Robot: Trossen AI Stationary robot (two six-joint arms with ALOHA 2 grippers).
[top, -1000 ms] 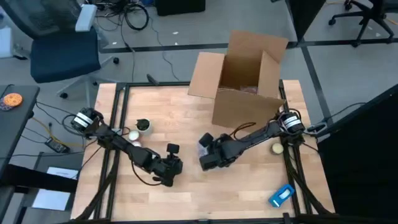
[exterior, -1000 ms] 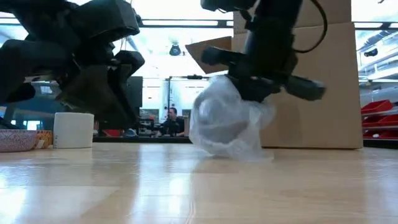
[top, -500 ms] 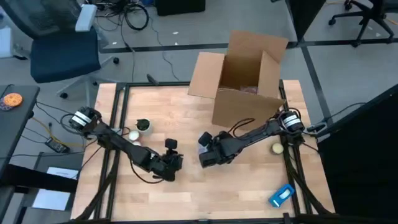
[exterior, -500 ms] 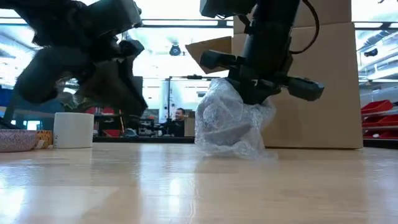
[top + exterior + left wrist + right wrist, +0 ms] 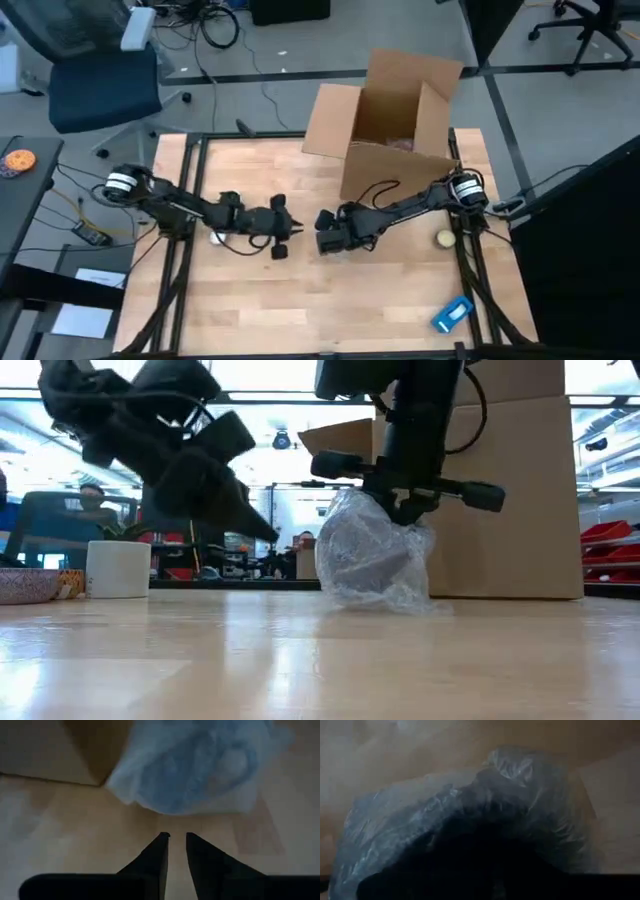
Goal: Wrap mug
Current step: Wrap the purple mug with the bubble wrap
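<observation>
Two arms meet mid-table, grippers almost nose to nose. Low view, nearest: left gripper (image 5: 215,485) sits upper left of frame, tilted, clear of the tabletop (image 5: 300,660). Its wrist view shows the fingers (image 5: 156,852) nearly closed, a thin gap between the tips, nothing held, pointed at the bundle just ahead. Next back, centre frame: mug in bubble wrap (image 5: 372,555), a crumpled translucent bundle with its bottom on the wood. Right gripper (image 5: 405,485) comes down onto its top; the wrap fills the right wrist view, so finger state: cannot tell. High view: bundle (image 5: 328,222) sits centre frame, just right of the left gripper (image 5: 283,228), at the tip of the right arm. Left edge of the low view: white cup (image 5: 118,568) and a shallow dish (image 5: 25,585). Behind the bundle, right half of frame: open cardboard box (image 5: 500,490). High view, lower right: blue packet (image 5: 452,313).
</observation>
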